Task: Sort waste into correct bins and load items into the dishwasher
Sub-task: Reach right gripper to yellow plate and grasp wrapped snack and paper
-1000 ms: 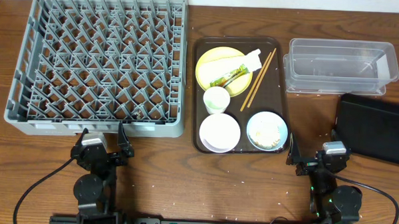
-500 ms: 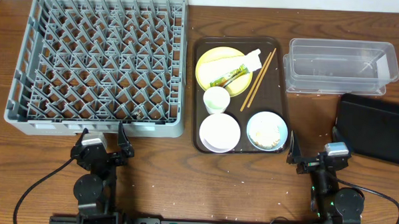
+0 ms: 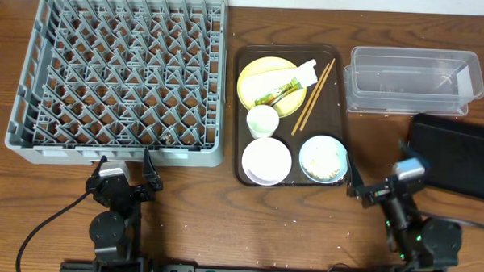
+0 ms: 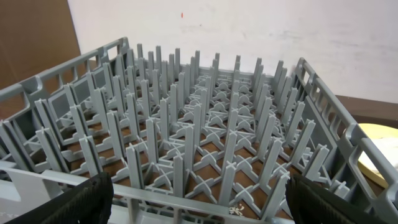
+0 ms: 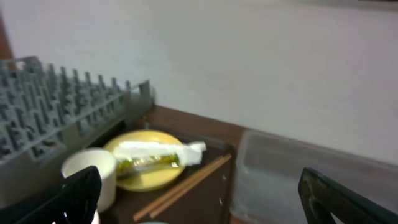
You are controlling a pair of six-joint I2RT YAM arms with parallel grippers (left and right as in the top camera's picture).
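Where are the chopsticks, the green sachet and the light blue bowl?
chopsticks (image 3: 313, 96), overhead view, middle of the pair.
green sachet (image 3: 277, 92), overhead view, its middle.
light blue bowl (image 3: 303, 155), overhead view, left rim.

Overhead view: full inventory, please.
dish rack: 1, grey, rear left
serving tray: 1, brown, centre
plate: 1, yellow, tray rear
sachet: 1, green-yellow, on plate
paper wrapper: 1, white, plate's right edge
chopsticks: 2, wooden, beside plate
cup: 1, white, tray middle
white bowl: 1, tray front left
blue bowl: 1, tray front right
food scraps: beige, in blue bowl
tub: 1, clear, rear right
black tray: 1, right edge
left gripper: 1, fingers apart, front left
right gripper: 1, fingers apart, front right
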